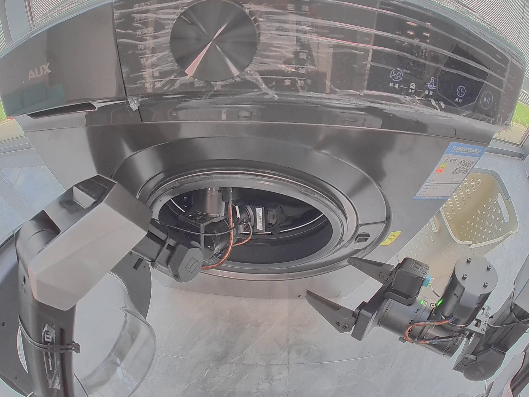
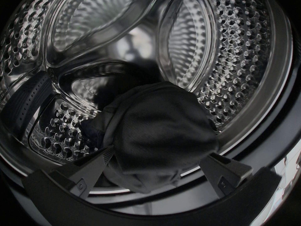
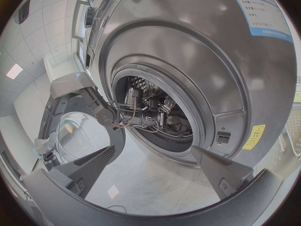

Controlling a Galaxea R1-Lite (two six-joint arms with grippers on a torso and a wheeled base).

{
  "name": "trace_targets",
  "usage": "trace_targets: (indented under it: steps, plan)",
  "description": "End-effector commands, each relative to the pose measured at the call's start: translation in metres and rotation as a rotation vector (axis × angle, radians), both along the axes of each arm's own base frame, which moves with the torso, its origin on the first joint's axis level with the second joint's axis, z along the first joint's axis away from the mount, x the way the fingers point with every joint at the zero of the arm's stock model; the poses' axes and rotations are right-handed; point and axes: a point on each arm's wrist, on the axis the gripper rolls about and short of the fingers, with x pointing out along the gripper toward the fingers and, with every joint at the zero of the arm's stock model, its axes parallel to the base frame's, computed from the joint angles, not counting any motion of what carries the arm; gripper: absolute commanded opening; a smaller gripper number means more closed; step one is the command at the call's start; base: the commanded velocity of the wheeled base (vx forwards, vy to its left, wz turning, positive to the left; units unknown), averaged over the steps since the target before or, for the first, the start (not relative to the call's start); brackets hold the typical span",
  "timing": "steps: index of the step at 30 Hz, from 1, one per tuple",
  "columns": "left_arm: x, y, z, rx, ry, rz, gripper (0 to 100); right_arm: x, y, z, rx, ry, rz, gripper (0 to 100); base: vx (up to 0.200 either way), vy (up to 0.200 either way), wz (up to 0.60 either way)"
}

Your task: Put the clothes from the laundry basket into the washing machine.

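release seems the step in hand: a dark crumpled garment [image 2: 156, 123] lies in the perforated steel drum [image 2: 241, 63] between the spread fingers of the left gripper [image 2: 156, 153], which should next back out; the right gripper [image 1: 329, 275] hangs outside, fingers apart.

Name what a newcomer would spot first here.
The left pincer is inside the washer's steel drum, open either side of a dark garment. Outside, the right pincer hangs open low before the washer, and a white basket stands at the washer's right.
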Motion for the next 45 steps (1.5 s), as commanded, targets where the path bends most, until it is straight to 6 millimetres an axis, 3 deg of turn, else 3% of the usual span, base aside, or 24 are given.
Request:
trace_targets:
  steps: [1, 20, 28, 30, 37, 41, 45]
  plan:
    - [-0.029, 0.001, 0.020, 0.000, 0.005, -0.049, 100, 0.000, 0.000, 0.000, 0.001, 0.000, 0.002, 100, 0.000, 0.000, 0.00]
    - [-0.084, 0.016, -0.009, 0.080, 0.091, -0.126, 100, -0.002, -0.002, 0.000, -0.003, 0.005, 0.001, 100, 0.000, 0.000, 0.00]
    - [-0.147, 0.020, -0.008, 0.076, 0.087, -0.235, 100, -0.014, -0.013, 0.004, -0.003, 0.003, 0.001, 100, 0.000, 0.000, 0.00]
    - [-0.153, 0.020, -0.009, 0.071, 0.081, -0.247, 100, -0.016, -0.015, 0.005, 0.000, 0.001, 0.001, 100, 0.000, 0.000, 0.00]
    - [-0.203, 0.024, -0.012, 0.016, 0.003, -0.353, 100, -0.042, -0.041, 0.017, 0.028, -0.027, -0.004, 100, 0.000, 0.000, 0.00]
    - [-0.218, 0.029, -0.013, -0.011, -0.026, -0.378, 100, -0.049, -0.053, 0.017, 0.028, -0.025, -0.019, 100, 0.000, 0.000, 0.00]
    - [-0.222, 0.039, 0.005, -0.091, -0.121, -0.348, 100, -0.054, -0.062, 0.030, 0.079, -0.084, -0.042, 100, 0.000, 0.000, 0.00]
